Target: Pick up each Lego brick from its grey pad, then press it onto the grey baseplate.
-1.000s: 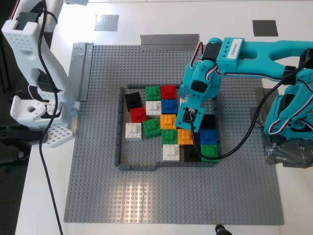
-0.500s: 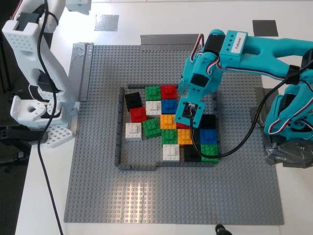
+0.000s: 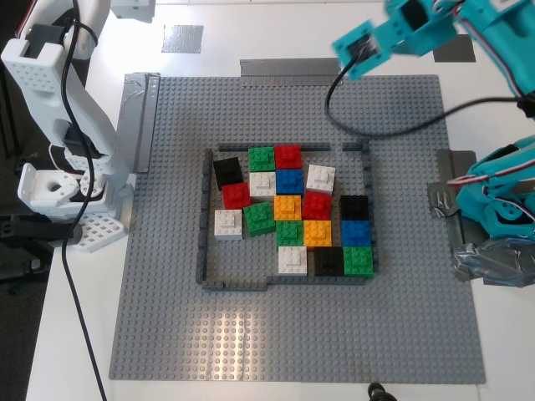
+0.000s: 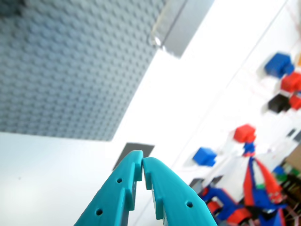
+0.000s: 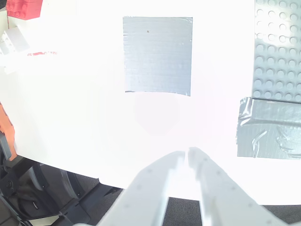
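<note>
Looks like I'm between bricks: my first gripper (image 4: pixel 142 170), jaws pressed together and empty, is up near the darker grey pad (image 3: pixel 453 47) at 1 o'clock of the grey baseplate (image 3: pixel 167 276), my second gripper (image 5: pixel 187 161) is also closed over the bare silvery grey pad (image 5: pixel 158 55), a white Lego brick (image 3: pixel 320 178) sits inside the frame, so next needs a fresh brick.

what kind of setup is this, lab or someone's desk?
Likely a robotics lab bench: two small arms flank a white table, a grey baseplate is taped down with duct tape, and coloured bricks sit inside.
</note>
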Motion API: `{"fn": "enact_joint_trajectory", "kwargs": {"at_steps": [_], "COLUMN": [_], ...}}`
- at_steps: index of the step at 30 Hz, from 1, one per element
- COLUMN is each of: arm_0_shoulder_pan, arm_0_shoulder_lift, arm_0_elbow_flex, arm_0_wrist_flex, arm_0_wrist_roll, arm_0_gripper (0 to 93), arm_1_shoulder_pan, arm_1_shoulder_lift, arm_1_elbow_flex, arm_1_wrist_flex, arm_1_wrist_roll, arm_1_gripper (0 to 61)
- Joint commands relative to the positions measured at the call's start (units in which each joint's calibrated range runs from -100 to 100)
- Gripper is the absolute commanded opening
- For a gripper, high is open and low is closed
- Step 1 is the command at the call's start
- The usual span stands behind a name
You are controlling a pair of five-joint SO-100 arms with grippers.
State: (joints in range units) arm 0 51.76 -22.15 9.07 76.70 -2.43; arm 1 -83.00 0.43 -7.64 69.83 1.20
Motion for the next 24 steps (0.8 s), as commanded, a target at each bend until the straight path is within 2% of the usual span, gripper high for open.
{"fn": "enact_joint_trajectory", "kwargs": {"at_steps": [1, 13, 24], "arm_0_shoulder_pan": [12.99, 30.03, 31.92], "arm_0_shoulder_lift": [-2.06, -2.06, -2.75], "arm_0_elbow_flex": [0.45, 0.54, 4.79], "arm_0_wrist_flex": [-0.45, -0.13, 0.20], "arm_0_wrist_roll": [0.31, 0.26, 0.35], "arm_0_gripper": [0.0, 0.0, 0.0], "arm_1_shoulder_pan": [0.19, 0.34, 0.19], "arm_1_shoulder_lift": [-3.01, -0.26, 0.00], "arm_1_elbow_flex": [-3.60, -7.48, -8.57], "arm_1_wrist_flex": [0.96, 2.75, 3.40], "arm_1_wrist_roll": [0.19, 0.44, 0.24], "arm_1_gripper": [0.2, 0.2, 0.2]}}
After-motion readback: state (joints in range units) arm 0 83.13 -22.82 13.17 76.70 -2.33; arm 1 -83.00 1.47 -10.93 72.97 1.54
